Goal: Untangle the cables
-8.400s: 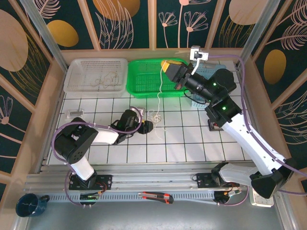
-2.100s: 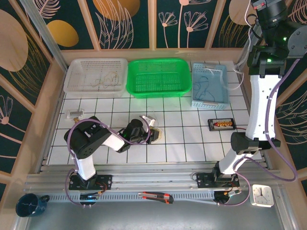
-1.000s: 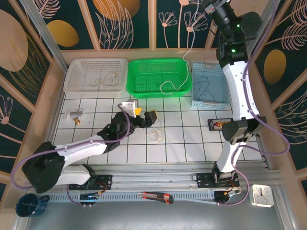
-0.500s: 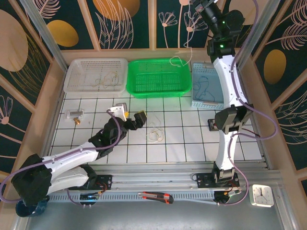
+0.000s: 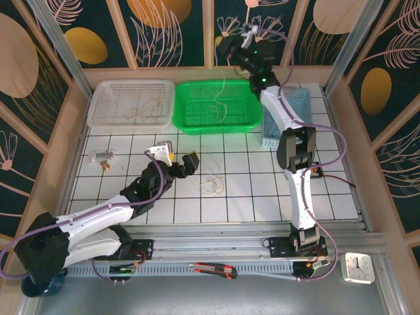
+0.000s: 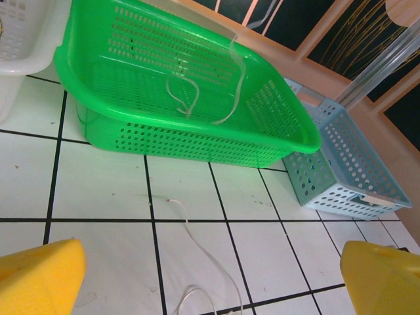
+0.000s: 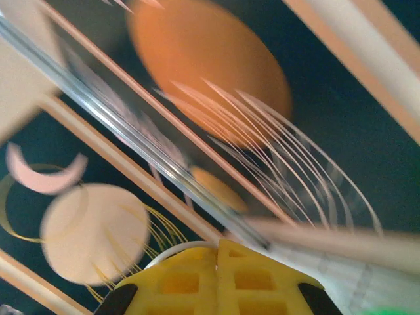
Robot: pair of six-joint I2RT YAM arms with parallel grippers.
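My right gripper [image 5: 233, 51] is raised high at the back, above the green basket [image 5: 190, 121]. It is shut on a white cable [image 5: 222, 97] that hangs down into that basket. In the right wrist view the yellow fingers [image 7: 190, 279] are pressed together, with the white cable [image 7: 172, 251] curving out at their left. In the left wrist view that cable [image 6: 226, 85] dangles over the green basket [image 6: 197, 134]. Another white cable [image 5: 211, 184] lies in loose loops on the tiled table, its end [image 6: 190, 226] in front of my left gripper [image 5: 178, 157], which is open and empty.
A white basket [image 5: 105, 118] at the back left holds thin tan cords. The blue basket [image 5: 303, 105] stands at the back right, partly behind my right arm. A small metal part [image 5: 103, 157] lies left on the table. A cutter [image 5: 213, 269], clock [image 5: 359, 267] and mug [image 5: 38, 281] sit beyond the front rail.
My right gripper has swung left from over the blue basket to over the green basket, and its white cable now hangs into that basket. The left arm has risen and its gripper has opened wider.
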